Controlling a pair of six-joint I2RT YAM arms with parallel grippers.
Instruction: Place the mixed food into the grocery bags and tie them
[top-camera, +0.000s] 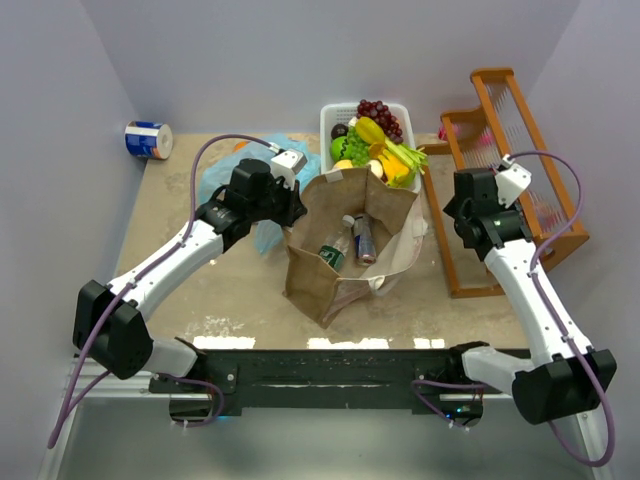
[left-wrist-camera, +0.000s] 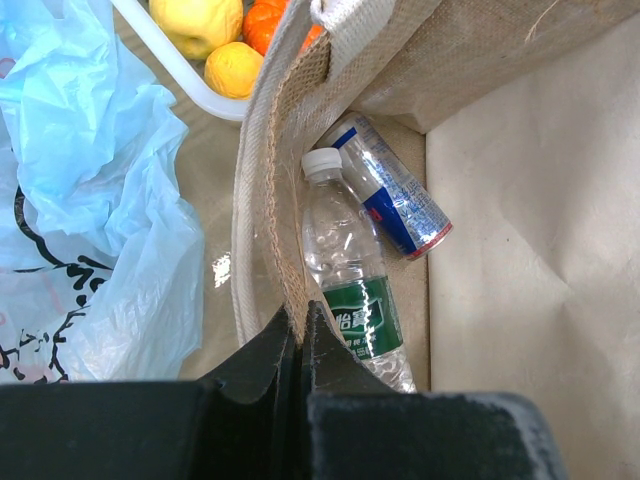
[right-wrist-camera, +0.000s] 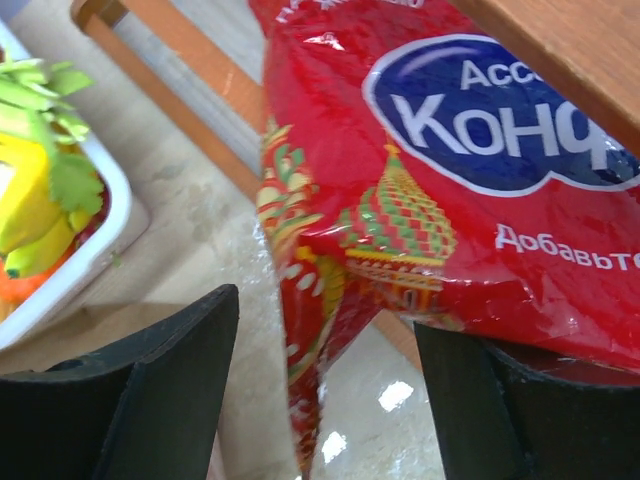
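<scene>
Within left gripper (left-wrist-camera: 300, 328) pinch sits brown bag (top-camera: 325, 285) rim.

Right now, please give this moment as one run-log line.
left gripper: shut on paper bag rim | right gripper: open around red packet | inside bag: bottle, can | toy food: in basket

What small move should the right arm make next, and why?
Probably close the right gripper on the red packet: its lower corner hangs between the open jaws. The left gripper, pinching the brown bag at its rim, holds it ready.
</scene>
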